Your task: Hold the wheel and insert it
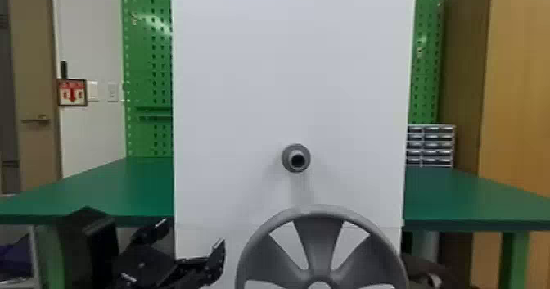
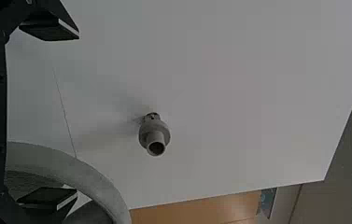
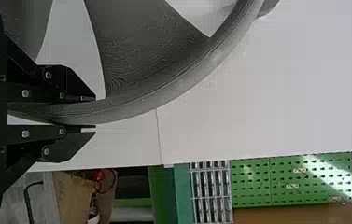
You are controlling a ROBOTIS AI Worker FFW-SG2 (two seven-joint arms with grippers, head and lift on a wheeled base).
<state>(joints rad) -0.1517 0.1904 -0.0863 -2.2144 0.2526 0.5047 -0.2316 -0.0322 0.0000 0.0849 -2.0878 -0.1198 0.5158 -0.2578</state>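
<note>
In the head view my left gripper (image 1: 193, 231) stands open, left of the grey wheel (image 1: 318, 243). The wheel faces the camera, its rim top below the grey hub peg (image 1: 295, 158) on the white panel. In the left wrist view my left gripper (image 2: 77, 113) has nothing held between its wide-apart fingers; the peg (image 2: 155, 135) juts from the panel, and part of the wheel rim (image 2: 71, 165) lies near one finger. In the right wrist view my right gripper (image 3: 89, 113) is shut on the rim of the wheel (image 3: 164, 88), one finger inside and one outside.
The tall white panel (image 1: 286, 71) stands in front of a green table (image 1: 118, 190) that spreads out on both sides. Small drawers (image 1: 431, 146) are on the table at the right. A cardboard box (image 3: 73, 193) with cables is low down beside the panel.
</note>
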